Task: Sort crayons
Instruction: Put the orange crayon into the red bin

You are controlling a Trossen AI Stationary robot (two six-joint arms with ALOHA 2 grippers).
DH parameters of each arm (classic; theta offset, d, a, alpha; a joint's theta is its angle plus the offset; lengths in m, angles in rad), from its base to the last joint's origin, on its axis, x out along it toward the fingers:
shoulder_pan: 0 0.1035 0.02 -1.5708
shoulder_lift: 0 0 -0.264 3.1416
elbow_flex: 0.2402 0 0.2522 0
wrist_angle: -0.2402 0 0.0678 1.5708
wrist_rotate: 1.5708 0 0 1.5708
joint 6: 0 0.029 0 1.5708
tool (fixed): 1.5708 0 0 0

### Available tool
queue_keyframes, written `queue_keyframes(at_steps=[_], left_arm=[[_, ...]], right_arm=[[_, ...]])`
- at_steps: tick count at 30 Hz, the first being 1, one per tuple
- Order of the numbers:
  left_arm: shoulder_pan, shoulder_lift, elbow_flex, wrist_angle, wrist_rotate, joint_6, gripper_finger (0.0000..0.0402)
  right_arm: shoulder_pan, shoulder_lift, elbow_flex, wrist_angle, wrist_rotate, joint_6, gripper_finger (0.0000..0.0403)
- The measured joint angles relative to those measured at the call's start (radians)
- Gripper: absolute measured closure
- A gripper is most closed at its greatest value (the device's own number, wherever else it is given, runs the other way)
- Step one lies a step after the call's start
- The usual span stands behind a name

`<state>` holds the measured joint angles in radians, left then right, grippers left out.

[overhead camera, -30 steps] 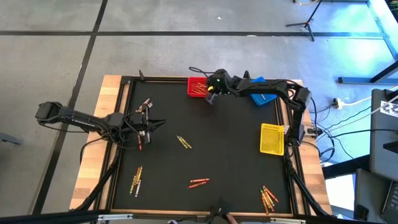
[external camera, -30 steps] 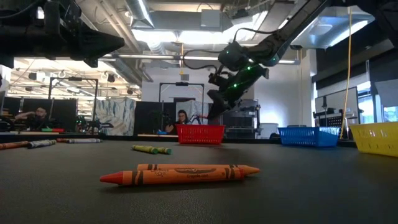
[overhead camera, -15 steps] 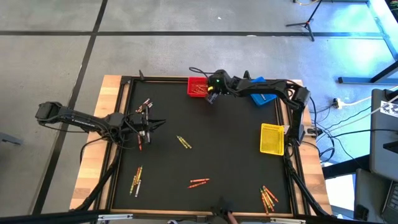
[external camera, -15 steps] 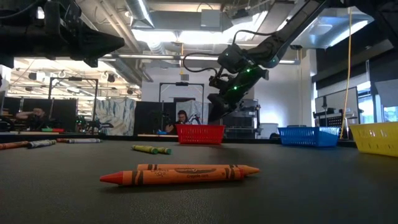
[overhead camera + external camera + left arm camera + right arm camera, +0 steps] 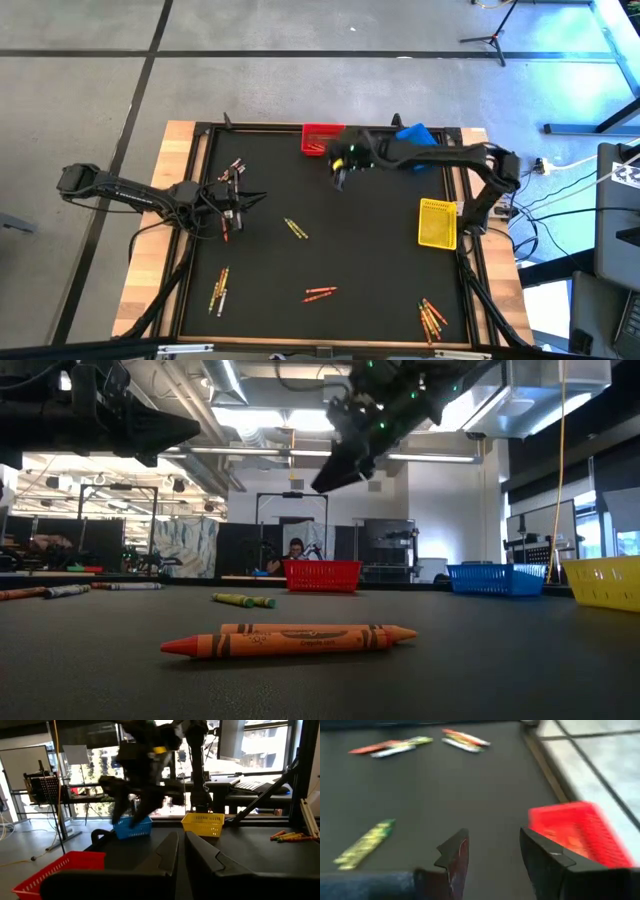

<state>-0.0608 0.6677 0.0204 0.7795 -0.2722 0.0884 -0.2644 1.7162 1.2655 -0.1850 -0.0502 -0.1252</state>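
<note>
Crayons lie in small groups on the black mat: a far-left group (image 5: 237, 166), a green pair (image 5: 295, 228), a near-left group (image 5: 219, 288), a red-orange pair (image 5: 320, 293) and a near-right group (image 5: 432, 316). More lie inside the red bin (image 5: 575, 835). My right gripper (image 5: 495, 855) hangs open and empty above the mat, just on the near side of the red bin (image 5: 322, 138). My left gripper (image 5: 258, 198) waits at the left, fingers together (image 5: 181, 850), with nothing between them.
The blue bin (image 5: 415, 133) stands at the far edge, partly under my right arm. The yellow bin (image 5: 437, 222) sits by the right edge. A raised frame (image 5: 200, 200) runs round the mat. In the low view, two crayons (image 5: 290, 640) lie close to the camera.
My right gripper has opened beside the red bin. It has then risen and drawn back from the bin toward the table's near edge. The crayons on the mat have stayed where they were.
</note>
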Motion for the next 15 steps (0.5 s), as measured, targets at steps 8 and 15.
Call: queue_keyframes(at_steps=[8,15], left_arm=[[0.000,0.000,0.000,0.000,0.005,-0.005,0.0376],[0.000,0.000,0.000,-0.001,0.004,-0.005,0.0376]], right_arm=[[0.278,0.042,-0.001,-0.015,0.007,0.019,0.0228],[0.491,0.136,-0.001,0.012,0.094,0.067,0.0228]])
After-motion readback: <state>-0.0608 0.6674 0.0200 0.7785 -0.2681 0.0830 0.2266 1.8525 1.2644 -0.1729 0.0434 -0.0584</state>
